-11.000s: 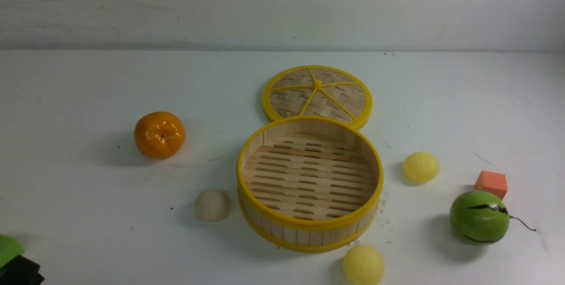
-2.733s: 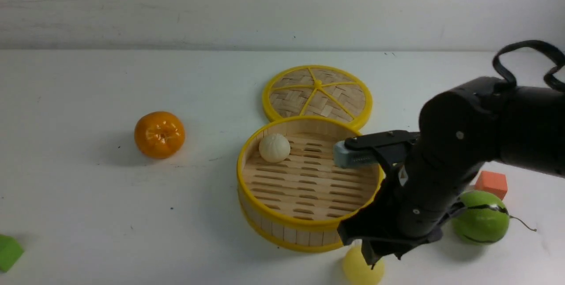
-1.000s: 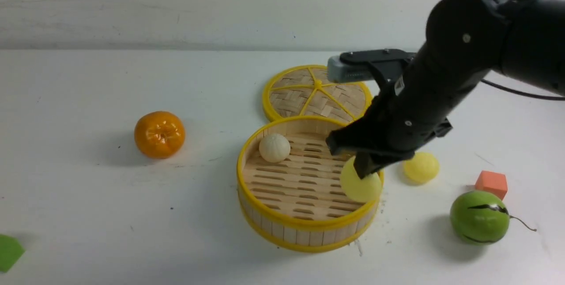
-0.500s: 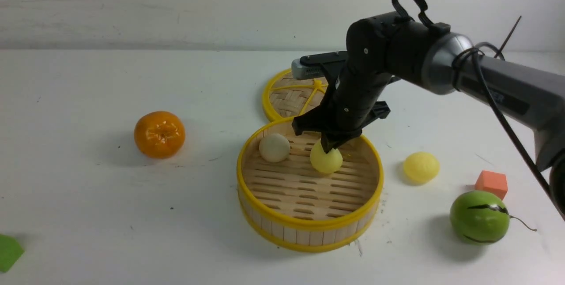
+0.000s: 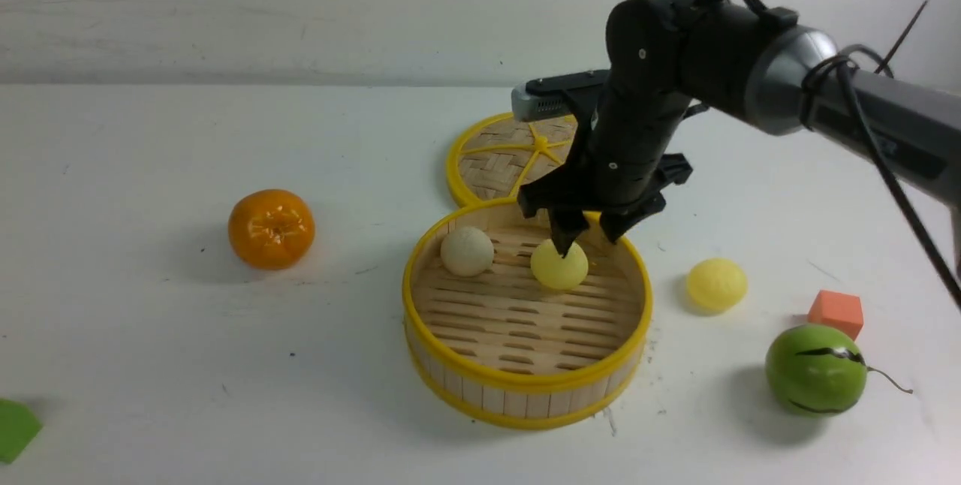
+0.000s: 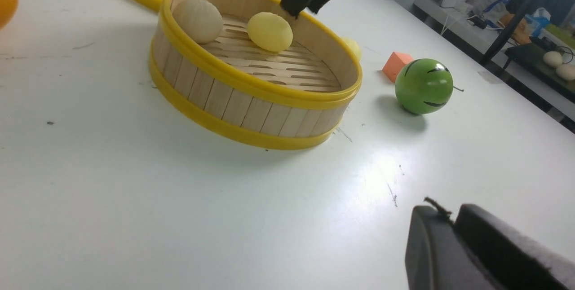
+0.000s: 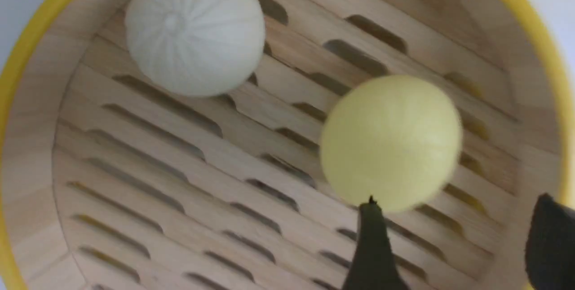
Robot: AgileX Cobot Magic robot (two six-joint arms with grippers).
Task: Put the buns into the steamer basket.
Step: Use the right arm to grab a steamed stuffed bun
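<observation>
White table (image 5: 150, 365), R arm (image 5: 676, 57) over steamer basket (image 5: 525, 384), jaws apart.

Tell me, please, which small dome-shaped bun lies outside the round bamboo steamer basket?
The pale yellow bun on the table right of the steamer basket; the off-white bun and other yellow bun sit inside.

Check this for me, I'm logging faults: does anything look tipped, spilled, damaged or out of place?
Nothing stands out. The steamer basket sits flat, the off-white bun and a yellow bun resting apart on its floor. The right gripper hangs over the yellow one, jaws apart. The third bun lies on the table, not yet loaded.
</observation>
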